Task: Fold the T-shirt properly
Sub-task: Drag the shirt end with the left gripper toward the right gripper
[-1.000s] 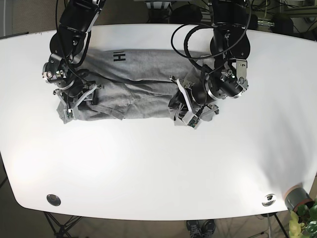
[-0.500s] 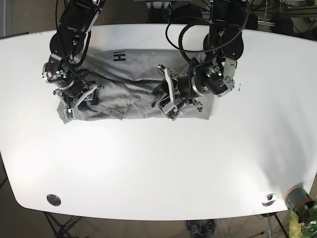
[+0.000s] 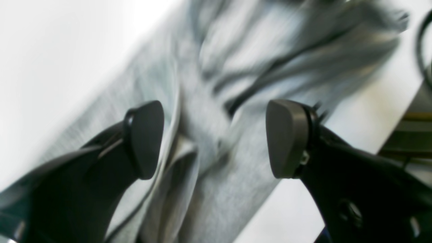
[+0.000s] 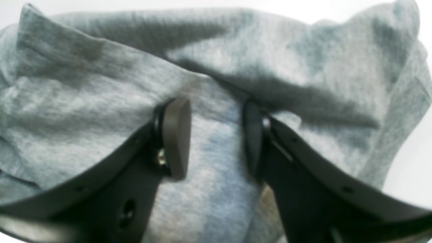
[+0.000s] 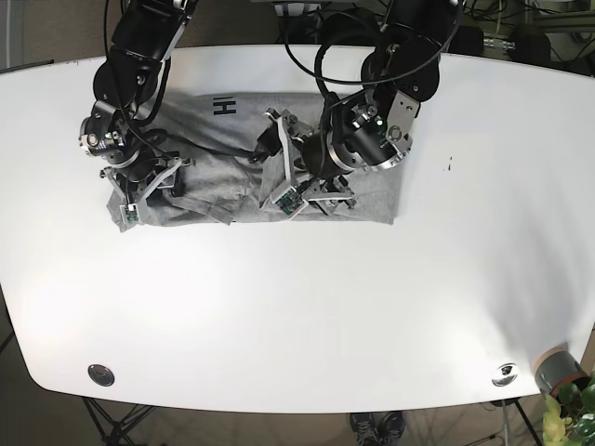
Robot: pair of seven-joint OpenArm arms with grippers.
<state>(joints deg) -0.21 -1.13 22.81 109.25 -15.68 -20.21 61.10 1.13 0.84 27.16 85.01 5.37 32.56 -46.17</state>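
The grey T-shirt point(image 5: 228, 153) lies crumpled across the far half of the white table point(image 5: 297, 307), with a black print point(image 5: 224, 106) near its far left corner. My left gripper point(image 5: 274, 169) hovers over the shirt's middle. In the left wrist view it point(image 3: 216, 138) is open and empty, with blurred grey folds point(image 3: 209, 111) under it. My right gripper point(image 5: 147, 190) is at the shirt's left end. In the right wrist view it point(image 4: 214, 135) is narrowed on a bunch of the grey cloth point(image 4: 216, 111) that sits between its pads.
Two round metal discs point(image 5: 100, 374) point(image 5: 505, 373) are set in the table near the front corners. A grey pot with a plant point(image 5: 558, 372) stands just off the front right corner. Black cables point(image 5: 339, 56) hang by the left arm at the back.
My left arm has swept left from the shirt's right end to its middle, and the right end now lies flatter. The right arm has not moved.
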